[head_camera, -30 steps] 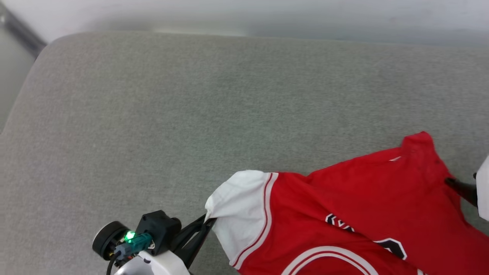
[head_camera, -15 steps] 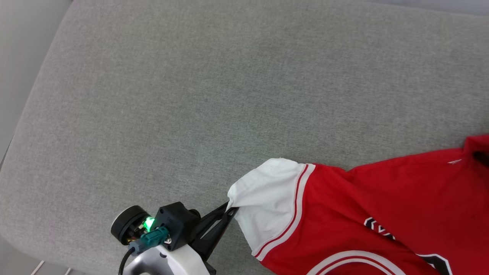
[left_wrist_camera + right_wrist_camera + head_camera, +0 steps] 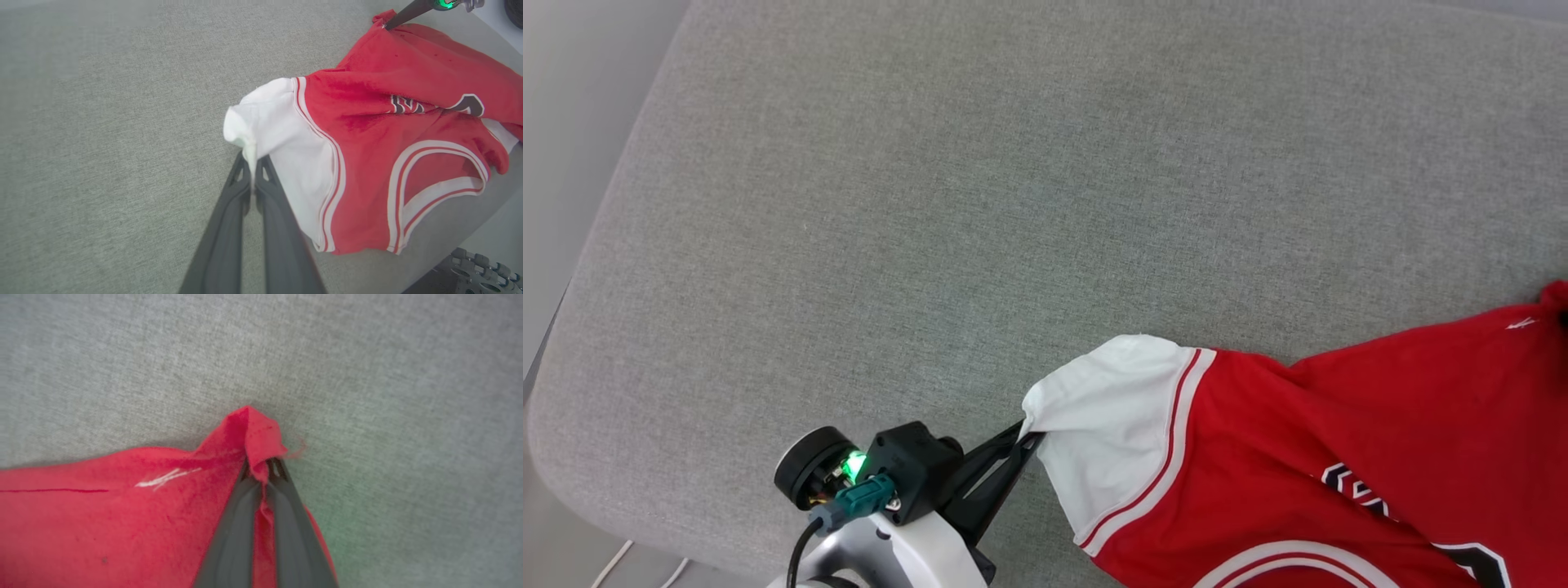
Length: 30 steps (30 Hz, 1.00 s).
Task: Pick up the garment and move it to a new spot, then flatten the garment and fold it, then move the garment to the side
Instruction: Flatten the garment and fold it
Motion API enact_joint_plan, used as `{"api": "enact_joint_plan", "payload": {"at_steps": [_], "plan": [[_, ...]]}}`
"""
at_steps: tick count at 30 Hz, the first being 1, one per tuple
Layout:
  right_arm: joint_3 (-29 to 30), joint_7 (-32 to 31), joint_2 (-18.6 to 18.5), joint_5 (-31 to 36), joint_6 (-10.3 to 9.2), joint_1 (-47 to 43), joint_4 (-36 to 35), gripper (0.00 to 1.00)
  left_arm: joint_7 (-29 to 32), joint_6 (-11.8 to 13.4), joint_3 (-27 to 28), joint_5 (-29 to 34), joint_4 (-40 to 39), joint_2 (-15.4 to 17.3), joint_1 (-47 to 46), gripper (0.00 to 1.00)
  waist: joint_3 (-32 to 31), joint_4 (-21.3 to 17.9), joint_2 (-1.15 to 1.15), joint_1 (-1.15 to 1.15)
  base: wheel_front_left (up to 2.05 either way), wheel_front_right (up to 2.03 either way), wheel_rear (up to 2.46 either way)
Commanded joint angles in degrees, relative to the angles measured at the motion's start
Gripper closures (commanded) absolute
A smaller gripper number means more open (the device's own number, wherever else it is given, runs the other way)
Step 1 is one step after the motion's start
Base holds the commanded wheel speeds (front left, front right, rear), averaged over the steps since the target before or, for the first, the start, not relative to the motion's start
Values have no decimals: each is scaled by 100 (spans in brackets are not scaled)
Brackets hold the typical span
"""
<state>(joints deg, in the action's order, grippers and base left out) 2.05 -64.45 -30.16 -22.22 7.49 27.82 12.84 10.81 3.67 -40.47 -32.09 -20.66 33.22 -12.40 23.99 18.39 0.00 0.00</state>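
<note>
The garment (image 3: 1339, 441), a red T-shirt with white sleeves and striped trim, lies at the lower right of the grey cushion (image 3: 980, 229). My left gripper (image 3: 1027, 431) is shut on the edge of its white sleeve (image 3: 1103, 425); the left wrist view shows the garment (image 3: 384, 134) spread out, with white sleeve cloth pinched between the two dark fingers (image 3: 253, 171). My right gripper (image 3: 261, 467) is shut on a red corner of the garment (image 3: 253, 433). That right gripper (image 3: 398, 18) also appears at the far red corner in the left wrist view.
The grey cushion's left edge (image 3: 572, 327) curves down to the floor, where thin cables (image 3: 621, 563) lie. A dark ridged part of the robot (image 3: 474, 269) sits at the lower right of the left wrist view. Bare cushion stretches beyond the garment.
The head camera has shifted, sliding the scene rightward. A second ago the right gripper's finger lay by the red corner; now the right gripper is shut on that corner. The left grip is unchanged.
</note>
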Motion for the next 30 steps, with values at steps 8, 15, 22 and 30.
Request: {"api": "enact_joint_plan", "payload": {"at_steps": [8, 15, 22, 30], "plan": [[-205, 887, 101, -316, -1, -15, 11, 100, -178, 192, 306, -5, 15, 157, -72, 100, -869, -493, 0, 0, 0, 0, 0], [-386, 1379, -159, -592, 0, 170, -513, 100, -333, 466, 740, 66, -325, 402, -101, 100, -1517, -949, 0, 0, 0, 0, 0], [-484, 1636, -341, -723, -1, 262, -1311, 100, -557, 843, 1178, 337, -769, 592, -166, 100, -1898, -1299, 0, 0, 0, 0, 0], [-321, 1885, -175, -780, -1, 371, -2207, 100, -779, 1165, 1847, 493, -1225, 797, -474, 100, -2183, -1690, 0, 0, 0, 0, 0]]}}
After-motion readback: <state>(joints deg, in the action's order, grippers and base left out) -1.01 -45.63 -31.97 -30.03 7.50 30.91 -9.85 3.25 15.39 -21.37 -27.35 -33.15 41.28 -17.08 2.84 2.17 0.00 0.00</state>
